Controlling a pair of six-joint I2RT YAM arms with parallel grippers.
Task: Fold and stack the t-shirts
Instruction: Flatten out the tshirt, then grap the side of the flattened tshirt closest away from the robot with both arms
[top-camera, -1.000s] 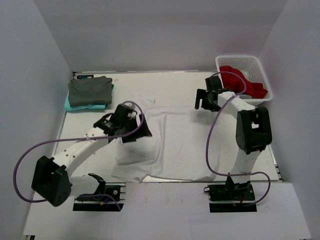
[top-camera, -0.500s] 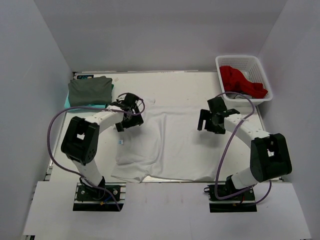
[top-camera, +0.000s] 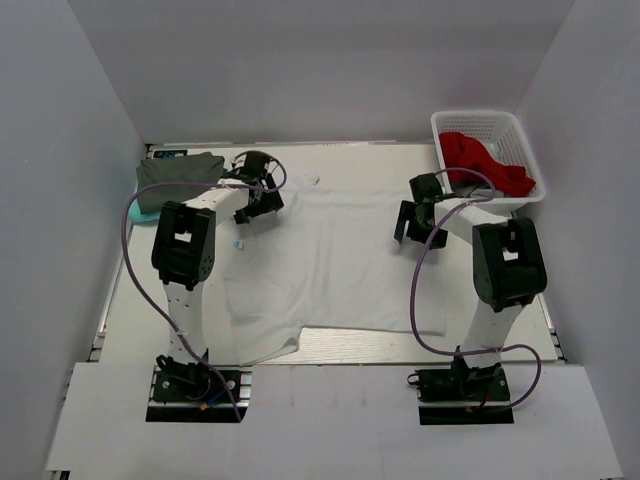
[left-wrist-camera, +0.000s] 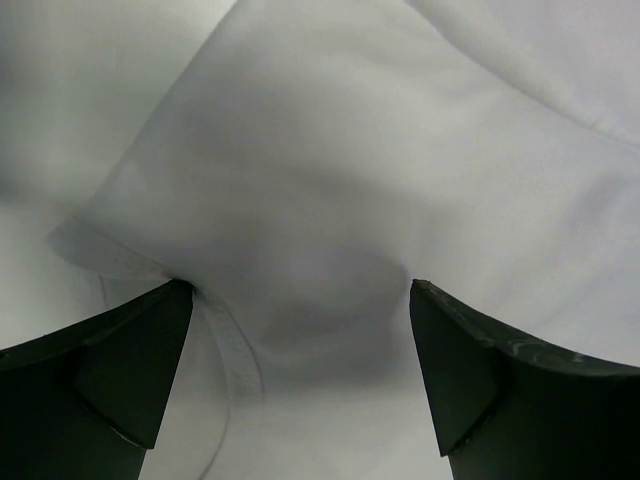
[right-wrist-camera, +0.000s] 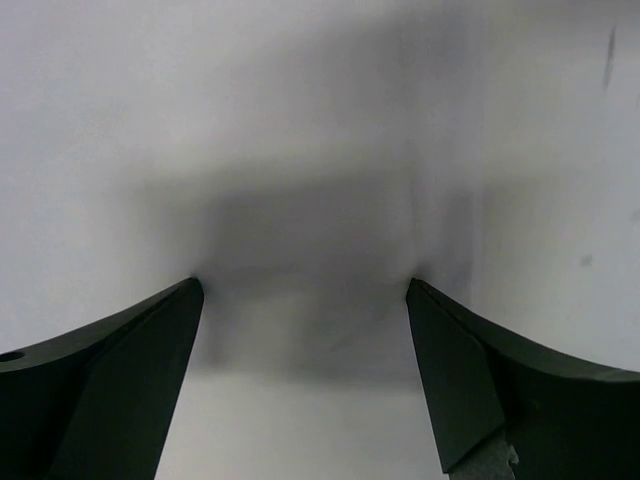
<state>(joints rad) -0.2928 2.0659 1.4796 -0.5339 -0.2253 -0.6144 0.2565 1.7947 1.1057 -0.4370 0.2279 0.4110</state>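
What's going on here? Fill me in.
Two arms are working on a white t-shirt spread flat on the table. The left claw is open over its far left sleeve, the right claw open near its right edge. A dark grey t-shirt lies folded at the back left; a basket holds red cloth.

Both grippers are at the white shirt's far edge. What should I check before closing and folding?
1. Cloth of white t-shirt between the jaws of the open left gripper: ok.
2. State of right gripper: open, ok.
3. Graspable shirt edge under right gripper: cannot tell.
4. Flatness of shirt: not ok, near-left corner looks rumpled.
5. Finished dark grey t-shirt folded at far left: ok.
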